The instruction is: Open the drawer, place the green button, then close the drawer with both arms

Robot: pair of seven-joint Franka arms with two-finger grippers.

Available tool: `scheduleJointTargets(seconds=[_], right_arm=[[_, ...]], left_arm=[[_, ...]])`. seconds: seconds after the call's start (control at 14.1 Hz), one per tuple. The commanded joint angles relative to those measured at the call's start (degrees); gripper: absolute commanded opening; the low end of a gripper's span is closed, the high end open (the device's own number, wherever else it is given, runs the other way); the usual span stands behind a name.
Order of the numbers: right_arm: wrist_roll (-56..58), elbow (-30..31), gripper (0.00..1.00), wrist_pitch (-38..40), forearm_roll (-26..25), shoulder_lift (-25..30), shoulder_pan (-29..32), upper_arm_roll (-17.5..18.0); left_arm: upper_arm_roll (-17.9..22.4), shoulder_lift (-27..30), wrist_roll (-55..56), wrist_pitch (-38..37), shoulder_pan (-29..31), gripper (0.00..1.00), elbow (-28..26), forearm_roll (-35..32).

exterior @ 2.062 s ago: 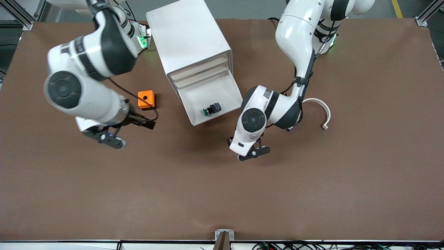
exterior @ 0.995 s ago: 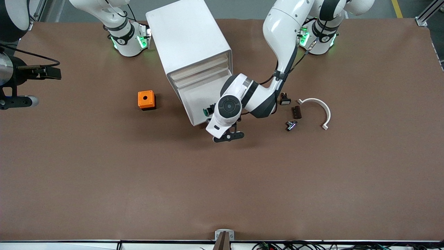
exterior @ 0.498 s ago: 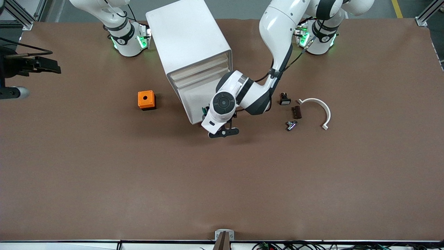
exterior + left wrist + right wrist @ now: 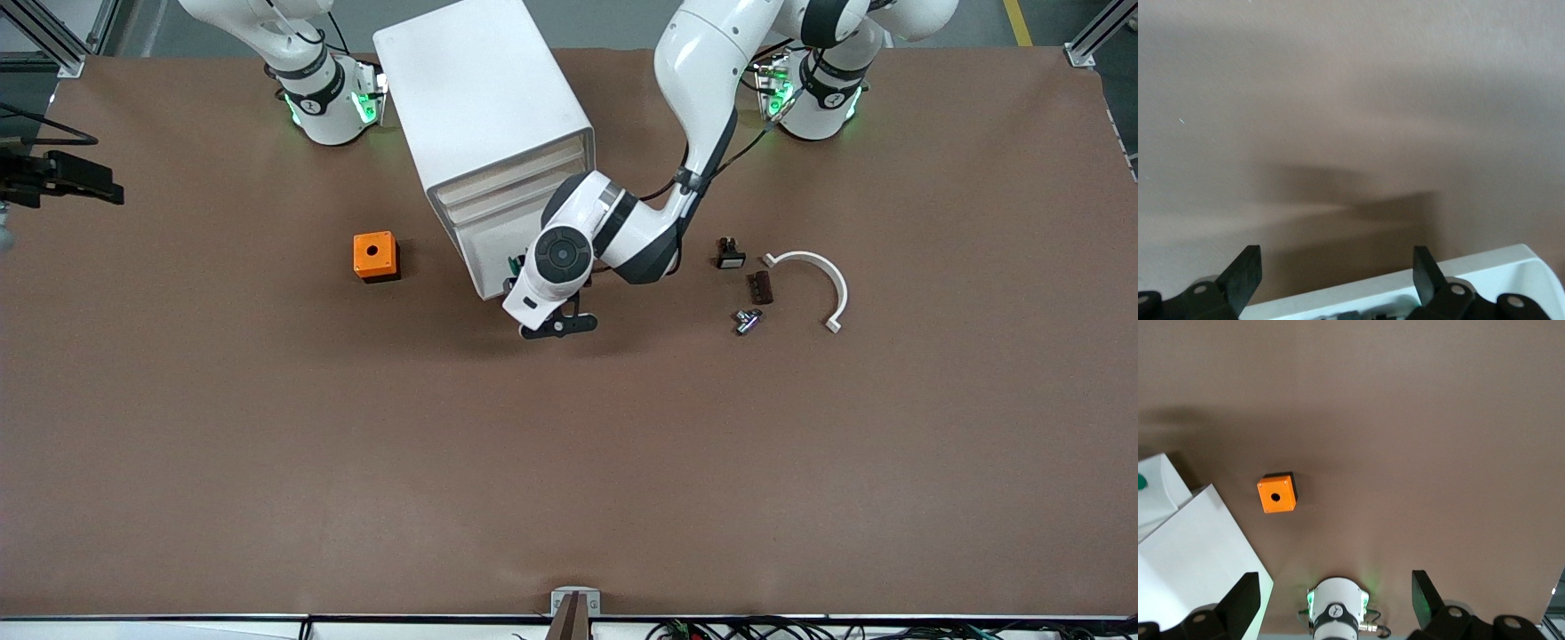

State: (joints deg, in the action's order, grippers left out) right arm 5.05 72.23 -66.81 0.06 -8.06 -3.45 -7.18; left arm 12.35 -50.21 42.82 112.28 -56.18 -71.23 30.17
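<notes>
with the drawer (image 4: 487,258) standing pulled out of the cabinet (image 4: 484,107) toward the front edge of the table (image 4: 569,462), the button (image 4: 514,264) lies inside it, only its green cap showing past the left arm's wrist. the left gripper (image 4: 558,325) hangs just past the drawer's front lip, fingers (image 4: 1245,275) spread wide and empty; in the left wrist view the white lip sits directly under them. judgement: placing is done and closing remains. the deciding relation is that the drawer front lies between this gripper and the cabinet, so the push must run along the drawer's slide axis, back toward the cabinet. the left arm is far nearer. the right gripper (image 4: 4,209) waits high over the table's edge at the right arm's end, open and empty, the orange box (image 4: 1277,493) below it.
</notes>
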Motion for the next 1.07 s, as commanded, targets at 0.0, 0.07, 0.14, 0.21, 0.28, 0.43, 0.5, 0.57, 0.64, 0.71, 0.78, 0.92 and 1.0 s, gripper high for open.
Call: scheduleJointTargets(seconds=[0.0,0.07,0.14,0.21,0.28,0.43,0.5,0.57,0.64,0.71,0.78,0.92,1.0], right_arm=[[-0.4,17.8,1.0,-9.7,1.3,13.2,1.1,0.3],[-0.2,21.3,1.0,-12.4,1.3,15.9,1.1,0.3],[-0.2,23.0,1.0,-13.6,1.0,17.4,1.1,0.3],[-0.1,23.7,1.0,-14.2,0.6,18.0,1.2,0.3],[0.0,23.5,1.0,-14.4,0.5,18.0,1.2,0.2],[0.0,23.5,1.0,-14.4,0.1,18.2,2.8,0.4],[0.1,23.2,1.0,-14.4,0.1,18.2,4.5,0.7],[0.5,23.1,1.0,-14.2,0.1,18.2,5.7,0.7],[1.2,23.1,1.0,-13.9,0.1,18.4,6.0,0.2],[1.9,23.1,1.0,-13.8,0.1,19.2,6.3,0.2],[2.0,23.0,1.0,-13.4,0.1,19.7,6.3,0.4],[2.0,23.0,1.0,-13.0,0.1,19.8,5.8,0.9],[2.0,23.0,1.0,-13.2,0.1,19.8,5.7,1.0]], left_arm=[[0.4,-0.2,-0.5,-0.2,-2.2,1.0,0.1,3.5],[0.3,-0.2,-0.5,-0.3,-2.7,1.0,-0.1,4.5],[0.4,-0.1,-0.5,-0.2,-3.4,1.0,-0.6,5.3],[0.4,-0.1,-0.5,-0.2,-3.9,1.0,-0.9,5.9],[0.4,-0.1,-0.5,-0.3,-4.5,1.0,-1.5,6.4],[0.4,-0.1,-0.5,-0.3,-5.5,1.0,-2.0,7.3],[0.3,-0.1,-0.5,-0.2,-6.0,1.0,-2.1,8.0],[0.3,-0.1,-0.5,-0.2,-6.6,1.0,-2.2,9.0],[0.3,-0.1,-0.5,-0.3,-7.2,1.0,-2.2,10.2],[0.4,-0.1,-0.5,-0.3,-7.5,1.0,-2.3,11.0],[0.3,-0.1,-0.5,-0.3,-7.8,1.0,-2.3,11.6],[0.3,-0.1,-0.5,-0.3,-8.2,1.0,-2.3,12.4],[0.4,-0.1,-0.5,-0.3,-8.2,1.0,-2.3,12.4]])
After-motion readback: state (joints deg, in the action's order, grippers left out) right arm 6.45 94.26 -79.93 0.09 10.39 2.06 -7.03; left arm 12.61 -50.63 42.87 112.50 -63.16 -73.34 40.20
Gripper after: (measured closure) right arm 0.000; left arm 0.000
